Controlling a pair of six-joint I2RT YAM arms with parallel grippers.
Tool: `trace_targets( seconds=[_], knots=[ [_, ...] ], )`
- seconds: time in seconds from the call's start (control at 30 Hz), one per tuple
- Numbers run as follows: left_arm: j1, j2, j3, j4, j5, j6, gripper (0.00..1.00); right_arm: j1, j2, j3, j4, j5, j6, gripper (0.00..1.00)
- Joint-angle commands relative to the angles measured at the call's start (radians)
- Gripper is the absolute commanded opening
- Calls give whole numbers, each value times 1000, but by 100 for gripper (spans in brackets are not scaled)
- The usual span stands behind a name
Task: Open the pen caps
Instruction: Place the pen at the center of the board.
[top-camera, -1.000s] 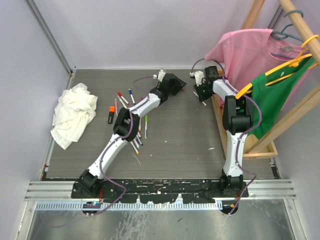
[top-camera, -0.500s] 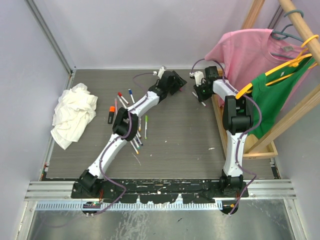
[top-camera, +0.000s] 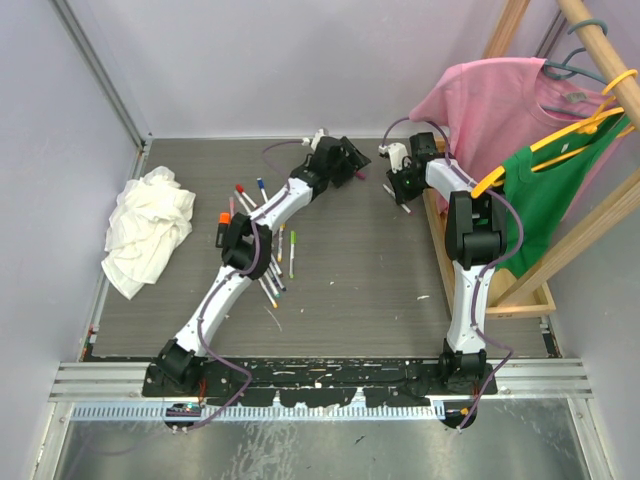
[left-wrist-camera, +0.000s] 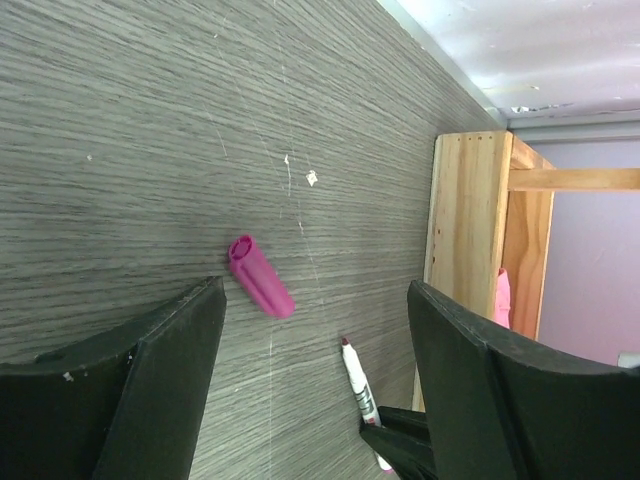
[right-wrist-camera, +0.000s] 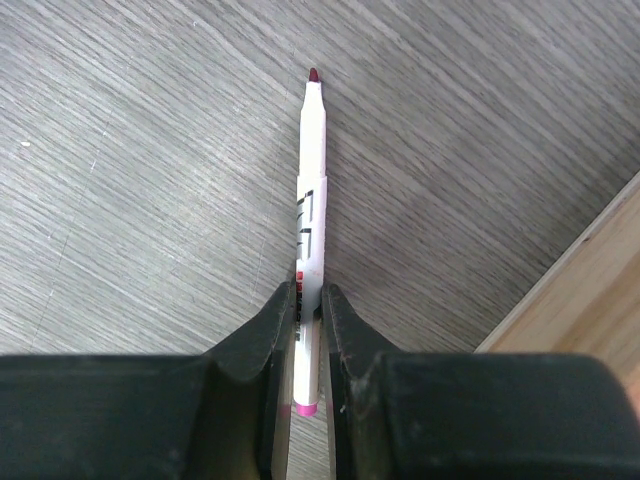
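Observation:
A magenta pen cap (left-wrist-camera: 260, 277) lies loose on the grey table, just ahead of my left gripper (left-wrist-camera: 315, 300). That gripper is open, with nothing between its fingers. In the top view the left gripper (top-camera: 345, 160) hovers at the back middle of the table. My right gripper (right-wrist-camera: 309, 292) is shut on a white-barrelled pen (right-wrist-camera: 311, 170) whose dark red tip is bare and points away from it. The same pen (left-wrist-camera: 357, 380) shows in the left wrist view, low over the table near the wooden frame. In the top view the right gripper (top-camera: 400, 185) faces the left one.
Several capped pens lie left of the left arm, with a red cap (top-camera: 240, 188), a blue cap (top-camera: 260, 183) and an orange cap (top-camera: 224, 218). More pens (top-camera: 291, 250) lie under the arm. A white rag (top-camera: 150, 230) lies far left. A wooden rack (top-camera: 495, 295) holds a pink shirt (top-camera: 490, 100) and a green shirt (top-camera: 550, 195) at the right.
My left gripper has opened wider. The right gripper holds still with the pen.

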Motion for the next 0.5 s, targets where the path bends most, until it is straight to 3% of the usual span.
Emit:
trace_targets(
  seconds=[0.0, 0.47],
  knots=[
    [16, -43, 27, -24, 10, 5, 75, 2, 4, 11, -52, -29, 6, 19],
    [36, -223, -128, 30, 43, 131, 76, 4, 20, 11, -59, -65, 8, 19]
  ],
)
